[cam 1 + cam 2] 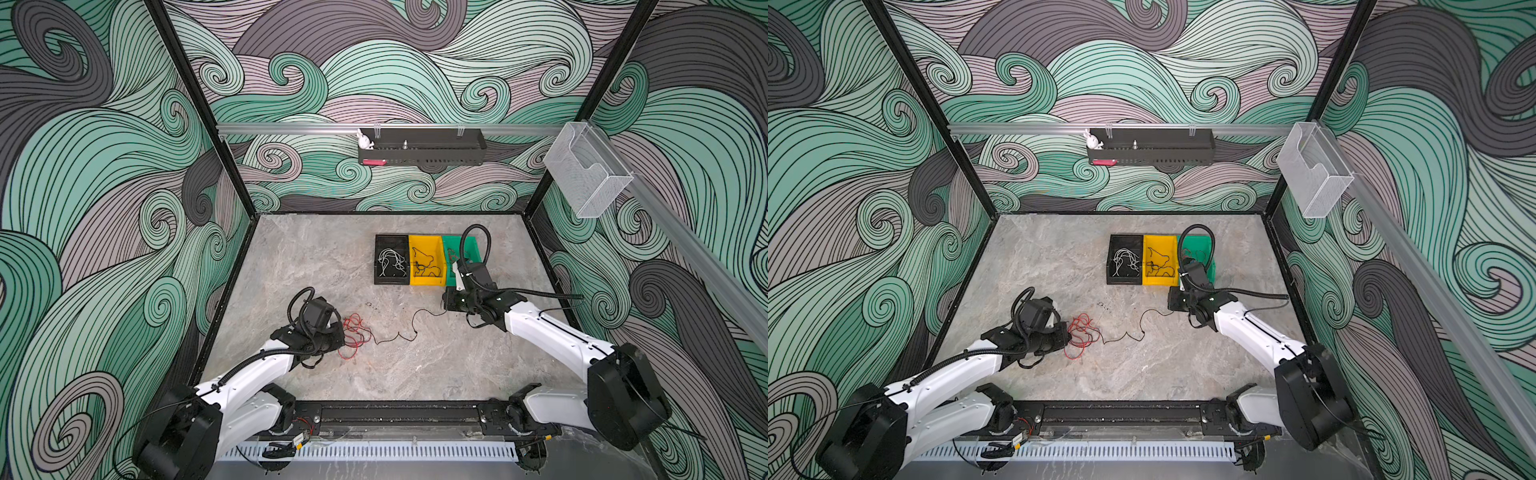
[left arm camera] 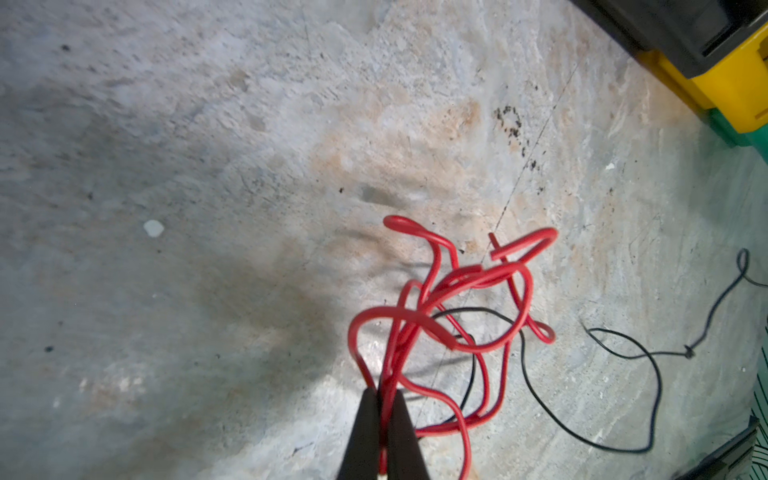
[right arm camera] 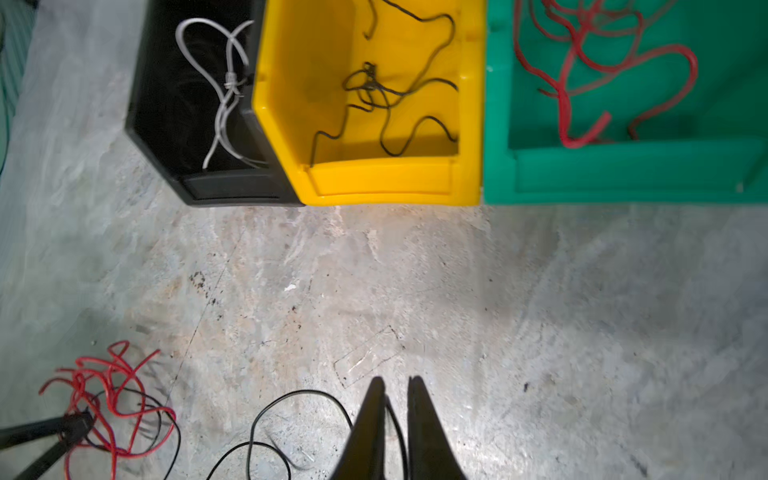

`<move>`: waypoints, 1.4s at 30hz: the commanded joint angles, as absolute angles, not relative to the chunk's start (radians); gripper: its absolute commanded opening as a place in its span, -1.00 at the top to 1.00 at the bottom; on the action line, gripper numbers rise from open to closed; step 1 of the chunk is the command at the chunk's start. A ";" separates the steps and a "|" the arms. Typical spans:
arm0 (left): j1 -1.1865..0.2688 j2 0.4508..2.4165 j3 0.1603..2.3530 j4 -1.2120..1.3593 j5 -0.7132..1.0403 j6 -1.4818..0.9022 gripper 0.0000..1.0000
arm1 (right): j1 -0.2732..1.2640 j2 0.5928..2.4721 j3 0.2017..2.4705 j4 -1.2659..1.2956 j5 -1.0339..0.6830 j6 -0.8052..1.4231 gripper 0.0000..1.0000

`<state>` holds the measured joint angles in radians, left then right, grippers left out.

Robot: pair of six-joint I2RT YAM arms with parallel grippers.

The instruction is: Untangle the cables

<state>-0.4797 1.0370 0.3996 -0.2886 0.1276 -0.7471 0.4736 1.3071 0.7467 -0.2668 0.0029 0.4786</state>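
No text, label, brand, number or sign is legible in any view. A pink tag (image 1: 374, 162) on the front of the black wall tray (image 1: 428, 157) is too small to read. A small yellow tag (image 1: 302, 438) by the base rail (image 1: 395, 415) is likewise too small to read.

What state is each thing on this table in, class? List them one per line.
left hand: shut on the red tangle.
right hand: slightly open, black wire lying between its jaws.
red tangle: knotted, black wire threaded through it.
black wire: slack, trailing across the table between both hands.
black bin: holds white wires.
yellow bin: holds black wires.
green bin: holds red wires.
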 commanded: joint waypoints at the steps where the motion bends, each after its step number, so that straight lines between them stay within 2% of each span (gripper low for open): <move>1: -0.473 1.030 0.425 -0.302 0.130 -0.735 0.93 | 0.474 1.274 0.737 -0.337 0.112 0.442 0.47; 6: -0.473 1.019 0.422 -0.307 0.130 -0.732 0.94 | 0.472 1.208 0.772 -0.411 0.179 0.410 0.40; 10: -0.472 1.016 0.424 -0.305 0.127 -0.733 0.94 | 0.516 1.209 0.778 -0.325 -0.014 0.453 0.35; 17: -0.473 1.013 0.422 -0.310 0.127 -0.735 0.94 | 0.808 1.392 0.812 -0.137 -0.180 0.553 0.19; 20: -0.472 1.003 0.415 -0.314 0.125 -0.738 0.94 | 0.898 1.484 0.836 -0.102 -0.189 0.567 0.15; 27: -0.472 0.984 0.405 -0.318 0.115 -0.741 0.94 | 1.050 1.591 0.889 -0.149 -0.093 0.555 -0.04; 38: -0.472 0.980 0.396 -0.316 0.109 -0.742 0.94 | 1.140 1.745 0.953 -0.223 0.082 0.523 -0.04; 42: -0.473 0.973 0.393 -0.314 0.104 -0.746 0.94 | 1.158 1.762 0.963 -0.243 0.131 0.517 0.03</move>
